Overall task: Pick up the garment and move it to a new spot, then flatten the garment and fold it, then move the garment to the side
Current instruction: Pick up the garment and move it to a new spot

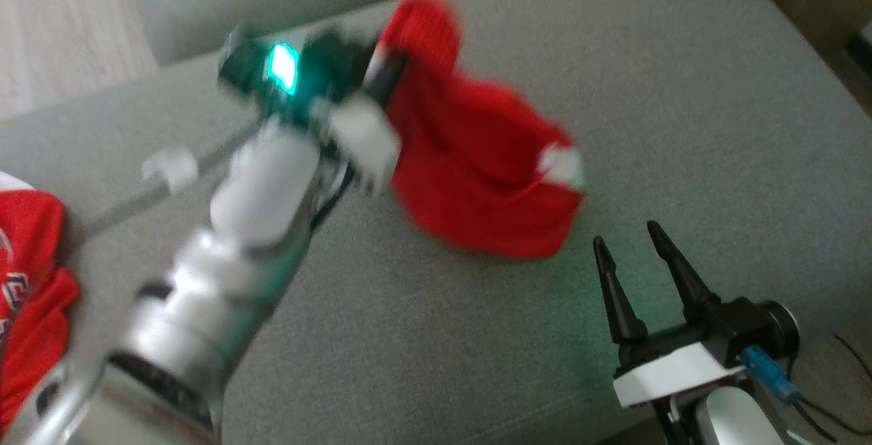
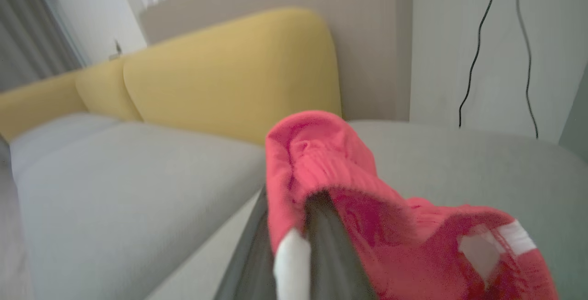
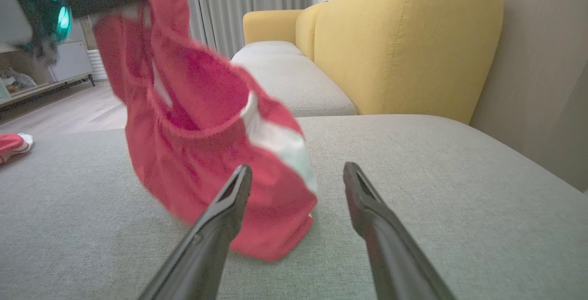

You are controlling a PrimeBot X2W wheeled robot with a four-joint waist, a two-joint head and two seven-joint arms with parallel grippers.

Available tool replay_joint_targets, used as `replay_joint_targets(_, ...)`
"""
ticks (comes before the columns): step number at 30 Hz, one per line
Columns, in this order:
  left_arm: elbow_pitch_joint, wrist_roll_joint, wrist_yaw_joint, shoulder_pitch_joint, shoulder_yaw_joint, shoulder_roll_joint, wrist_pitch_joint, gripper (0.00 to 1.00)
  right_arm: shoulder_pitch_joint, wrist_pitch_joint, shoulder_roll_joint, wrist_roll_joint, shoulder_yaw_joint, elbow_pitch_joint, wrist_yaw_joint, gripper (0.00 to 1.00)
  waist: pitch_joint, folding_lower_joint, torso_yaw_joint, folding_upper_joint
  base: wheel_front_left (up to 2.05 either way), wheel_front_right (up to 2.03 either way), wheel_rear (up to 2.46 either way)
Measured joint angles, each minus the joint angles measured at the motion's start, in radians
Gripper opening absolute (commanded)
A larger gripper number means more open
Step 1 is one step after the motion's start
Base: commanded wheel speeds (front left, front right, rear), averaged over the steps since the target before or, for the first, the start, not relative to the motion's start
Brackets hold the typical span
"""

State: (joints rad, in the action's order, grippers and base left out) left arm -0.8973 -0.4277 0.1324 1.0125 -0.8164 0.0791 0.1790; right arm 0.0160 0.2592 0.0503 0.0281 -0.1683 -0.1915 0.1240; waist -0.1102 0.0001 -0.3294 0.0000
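your left claw [image 1: 390, 73] is starting to open its pinch on the top edge of the red fabric garment with white patches [image 1: 477, 165]. the cloth hangs from that pinch, its long axis running down and toward your right claw [image 1: 627, 234], with the lower end resting on the grey fabric sofa seat [image 1: 681, 90]. your right claw stands wide apart, holding nothing, near that low end. a second red garment [image 1: 27, 261] lies at the seat's left edge.

Grey sofa seat [image 3: 413, 176], yellow backrest [image 3: 404, 38], wooden floor [image 3: 78, 111].
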Motion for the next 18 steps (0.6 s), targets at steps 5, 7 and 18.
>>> replay_joint_targets(5, -0.091, -0.005, -0.018, -0.144, -0.012, -0.002, 0.065, 1.0, 0.035, 0.0, -0.002, 0.008, -0.001, -0.005, 0.0, 1.0, -0.058, 0.0003, -0.007, 0.0, 0.0, 0.0, 0.0)
replay_joint_targets(7, -0.053, -0.006, -0.058, -0.199, 0.019, -0.012, 0.07, 1.0, 0.034, 0.0, -0.002, 0.008, 0.007, -0.011, 0.0, 1.0, -0.059, 0.0001, 0.007, 0.0, 0.0, 0.0, 0.0)
replay_joint_targets(18, 0.238, 0.035, -0.133, -0.787, 0.265, -0.012, 0.073, 1.0, -0.117, -0.001, -0.003, -0.005, 0.068, -0.036, 0.0, 1.0, 0.091, -0.0002, 0.169, 0.0, 0.0, 0.0, 0.0)
